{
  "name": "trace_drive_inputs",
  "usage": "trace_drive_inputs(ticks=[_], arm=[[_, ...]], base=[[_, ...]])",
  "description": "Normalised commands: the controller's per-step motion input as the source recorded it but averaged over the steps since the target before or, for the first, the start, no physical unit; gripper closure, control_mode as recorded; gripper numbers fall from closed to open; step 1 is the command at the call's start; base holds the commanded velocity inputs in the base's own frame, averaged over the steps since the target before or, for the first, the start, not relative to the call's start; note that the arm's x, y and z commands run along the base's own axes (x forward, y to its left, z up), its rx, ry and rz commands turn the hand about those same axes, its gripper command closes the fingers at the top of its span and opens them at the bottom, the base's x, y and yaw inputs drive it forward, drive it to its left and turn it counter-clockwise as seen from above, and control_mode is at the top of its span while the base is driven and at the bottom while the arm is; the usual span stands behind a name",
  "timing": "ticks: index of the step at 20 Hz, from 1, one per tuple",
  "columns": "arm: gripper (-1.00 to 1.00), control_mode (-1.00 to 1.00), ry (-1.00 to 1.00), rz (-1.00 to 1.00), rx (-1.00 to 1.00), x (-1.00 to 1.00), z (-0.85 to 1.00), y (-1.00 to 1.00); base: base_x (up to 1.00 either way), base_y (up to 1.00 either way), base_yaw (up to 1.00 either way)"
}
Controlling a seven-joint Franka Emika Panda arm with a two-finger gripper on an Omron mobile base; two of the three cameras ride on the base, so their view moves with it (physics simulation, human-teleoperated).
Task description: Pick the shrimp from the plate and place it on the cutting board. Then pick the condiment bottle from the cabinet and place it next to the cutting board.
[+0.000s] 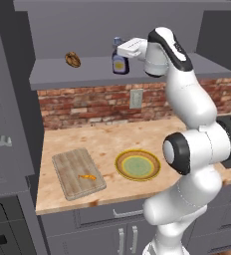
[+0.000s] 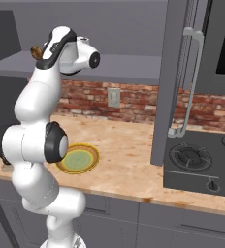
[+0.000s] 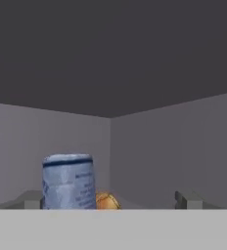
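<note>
White and dark, the gripper [image 1: 118,50] reaches level into the cabinet [image 1: 87,69], jaws spread wide and holding nothing, at the cap of the bottle [image 1: 120,63]. In the hand view the bottle's pale cap [image 3: 69,181] rises between the two fingertips [image 3: 186,199], nearer the left one; whether either touches it cannot be told. The bottle stands upright on the shelf, and a round brown lump [image 1: 72,59] sits well apart to its left on the same shelf. Below, on the wooden counter [image 1: 137,137], the board [image 1: 78,173] carries the orange shrimp [image 1: 87,176] near its middle. Just beside the board, to its right, lies the plate [image 1: 138,165], yellow-rimmed with a bare green centre.
</note>
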Motion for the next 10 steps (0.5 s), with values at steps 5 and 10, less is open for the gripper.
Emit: trace_drive_inputs(ticks=[5,10], arm=[[1.00,-1.00,0.00,0.00,0.00,-0.05,0.00,0.42],[1.00,-1.00,0.00,0.00,0.00,-0.01,0.00,0.28]], base=[[0.00,0.00,0.00],[0.00,0.00,0.00]])
